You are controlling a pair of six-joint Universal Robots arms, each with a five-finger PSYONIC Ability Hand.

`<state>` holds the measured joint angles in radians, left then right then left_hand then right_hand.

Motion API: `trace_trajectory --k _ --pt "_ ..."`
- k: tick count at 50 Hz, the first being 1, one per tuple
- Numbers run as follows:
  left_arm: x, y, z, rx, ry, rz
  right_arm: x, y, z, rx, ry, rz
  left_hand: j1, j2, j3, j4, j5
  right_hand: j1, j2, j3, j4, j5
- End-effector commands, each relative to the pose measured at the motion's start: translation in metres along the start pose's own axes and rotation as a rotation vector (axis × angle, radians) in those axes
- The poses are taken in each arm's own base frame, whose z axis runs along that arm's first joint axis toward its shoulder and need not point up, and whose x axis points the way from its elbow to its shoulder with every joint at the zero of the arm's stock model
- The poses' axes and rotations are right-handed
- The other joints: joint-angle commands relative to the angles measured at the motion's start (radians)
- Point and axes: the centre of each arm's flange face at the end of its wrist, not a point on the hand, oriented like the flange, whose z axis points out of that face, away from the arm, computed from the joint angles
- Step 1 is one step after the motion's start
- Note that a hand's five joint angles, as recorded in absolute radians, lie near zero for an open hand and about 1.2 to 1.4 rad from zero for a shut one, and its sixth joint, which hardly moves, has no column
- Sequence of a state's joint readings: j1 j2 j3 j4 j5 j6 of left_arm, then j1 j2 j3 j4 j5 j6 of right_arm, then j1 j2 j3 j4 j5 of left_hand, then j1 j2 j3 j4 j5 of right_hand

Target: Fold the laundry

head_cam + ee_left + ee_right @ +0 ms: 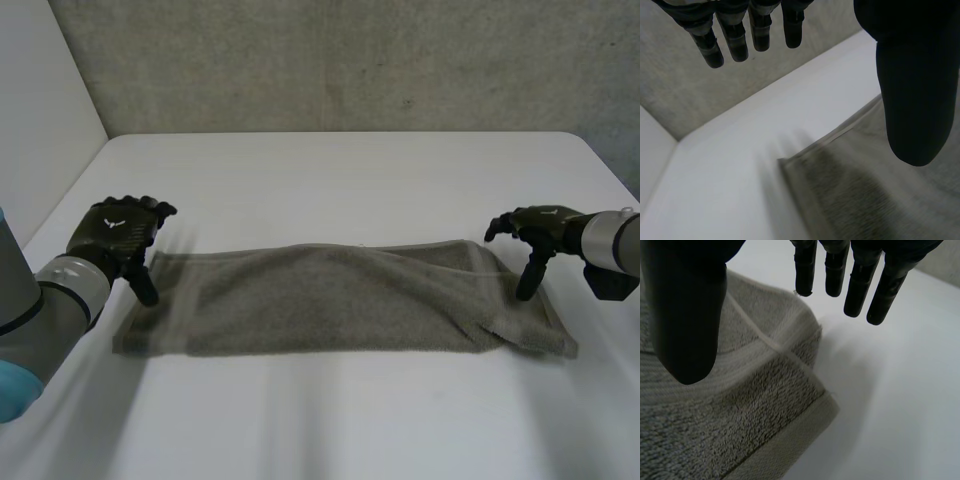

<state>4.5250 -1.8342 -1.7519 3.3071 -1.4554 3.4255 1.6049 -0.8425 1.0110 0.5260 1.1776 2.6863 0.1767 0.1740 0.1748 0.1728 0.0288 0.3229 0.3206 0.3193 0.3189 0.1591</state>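
1 towel (330, 295); L robot hand (118, 232) open.

**Around the work: bench, wall and side panel**

You are looking at a smooth white bench (350, 180) whose far-right corner is rounded. Its far edge runs along a rough, speckled grey concrete wall (350, 60) that spans the whole back of the scene. On the robot's left side, a plain white side panel (40, 100) stands along the bench's edge. It meets the grey wall at the far-left corner.
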Motion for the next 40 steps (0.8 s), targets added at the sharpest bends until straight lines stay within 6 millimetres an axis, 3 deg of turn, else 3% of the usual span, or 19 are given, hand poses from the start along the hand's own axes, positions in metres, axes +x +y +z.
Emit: trace_trajectory --k 1,19,32,37,39,40 --pt "-0.004 0.003 0.002 0.006 0.069 -0.119 0.003 0.011 0.018 -0.041 0.05 -0.012 0.022 0.025 0.024 0.026 -0.004 0.091 0.093 0.094 0.095 0.08" --pt "-0.001 0.009 0.0 -0.013 0.082 -0.127 -0.002 0.017 0.031 -0.014 0.066 -0.037 0.016 0.019 0.018 0.02 -0.01 0.446 0.448 0.449 0.45 0.435" --pt "0.0 0.012 -0.002 -0.023 0.084 -0.126 -0.004 0.025 0.034 -0.038 0.055 -0.035 0.01 0.013 0.012 0.014 -0.016 0.455 0.457 0.459 0.459 0.444" --pt "0.0 0.013 -0.002 -0.024 0.085 -0.125 -0.004 0.026 0.035 -0.041 0.053 -0.037 0.007 0.01 0.009 0.011 -0.019 0.704 0.707 0.708 0.709 0.694" --pt "0.0 0.013 -0.002 -0.024 0.085 -0.125 -0.004 0.025 0.035 -0.036 0.056 -0.042 0.007 0.01 0.009 0.011 -0.019 1.002 1.005 1.006 1.006 0.992" --pt "0.0 0.013 -0.002 -0.024 0.085 -0.125 -0.004 0.025 0.035 -0.036 0.056 -0.043 0.007 0.01 0.009 0.011 -0.019 1.004 1.006 1.008 1.008 0.993"
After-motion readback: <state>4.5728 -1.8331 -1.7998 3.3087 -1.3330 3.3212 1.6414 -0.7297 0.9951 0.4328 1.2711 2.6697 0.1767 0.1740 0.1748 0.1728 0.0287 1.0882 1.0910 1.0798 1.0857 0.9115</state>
